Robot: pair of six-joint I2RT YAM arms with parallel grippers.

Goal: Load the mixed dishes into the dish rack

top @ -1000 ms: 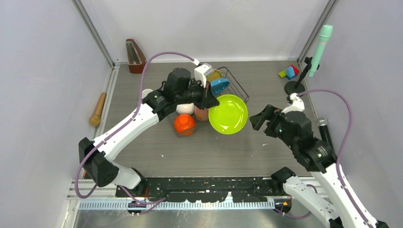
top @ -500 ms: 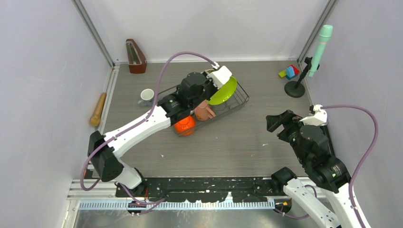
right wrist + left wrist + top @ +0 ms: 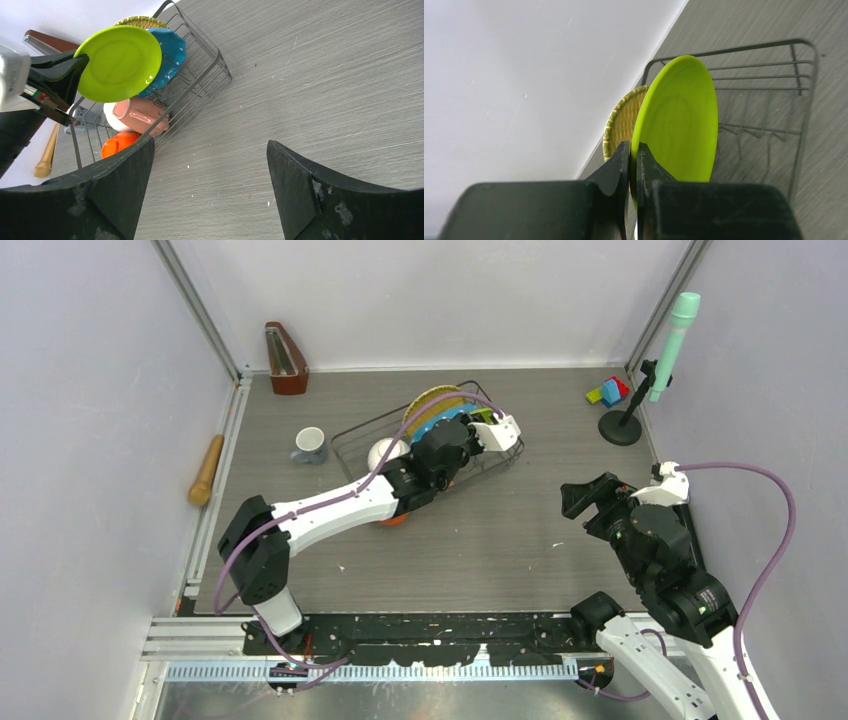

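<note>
My left gripper [image 3: 634, 152] is shut on the rim of the lime green plate [image 3: 679, 120]. It holds the plate on edge over the dish rack [image 3: 774, 90], beside the teal-blue plate [image 3: 170, 55] and the yellow woven plate [image 3: 621, 122]. Whether the plate touches the tines I cannot tell. In the rack lie the salmon-pink mug [image 3: 140, 115] and the white bowl [image 3: 383, 452]. The orange bowl [image 3: 117, 142] shows at the rack's near end. A grey-blue mug [image 3: 310, 445] stands on the table left of the rack. My right gripper [image 3: 585, 495] hangs open and empty over the table, right of the rack.
A wooden metronome [image 3: 285, 358] stands at the back left, and a wooden rolling pin [image 3: 207, 468] lies along the left wall. Coloured toy blocks [image 3: 608, 391] and a stand with a mint-green microphone [image 3: 672, 335] are at the back right.
The left arm has carried the lime green plate from in front of the rack to above it and turned it on edge. The right arm drew back to the right, then held still.
</note>
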